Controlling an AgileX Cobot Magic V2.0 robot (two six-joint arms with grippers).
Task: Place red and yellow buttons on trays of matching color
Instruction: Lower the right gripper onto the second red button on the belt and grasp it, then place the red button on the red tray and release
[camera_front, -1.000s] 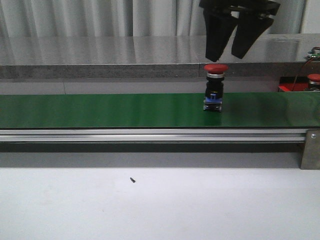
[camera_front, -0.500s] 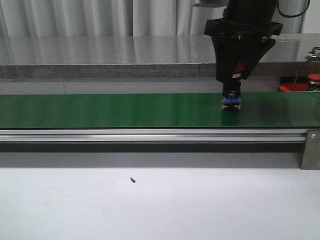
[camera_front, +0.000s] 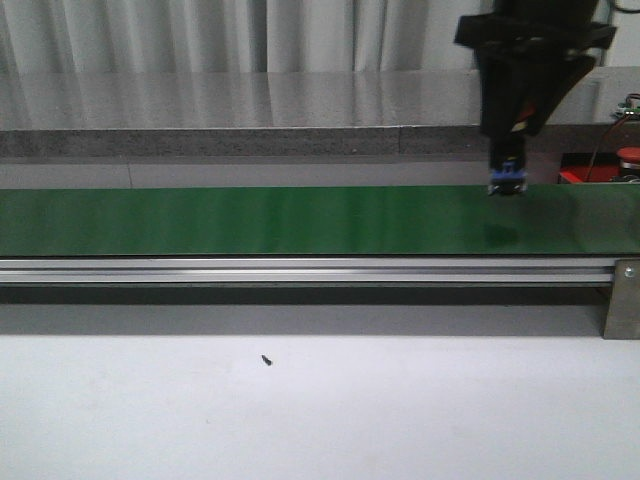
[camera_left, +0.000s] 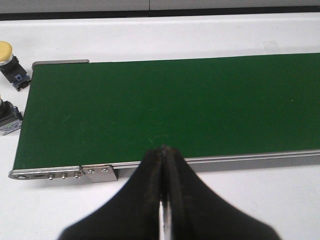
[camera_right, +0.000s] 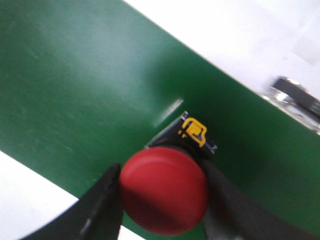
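Red button (camera_right: 164, 190) upright, lifted clear of belt; second red button (camera_front: 628, 156) on red tray (camera_front: 578, 176).

Even, fairly bright indoor light. In the front view the steel shelf (camera_front: 250, 100) at upper left shows pale streaked glare, and a faint shadow lies on the belt (camera_front: 250, 220). The right wrist view is motion-blurred; its red button (camera_right: 163, 190) looms soft, out of focus.
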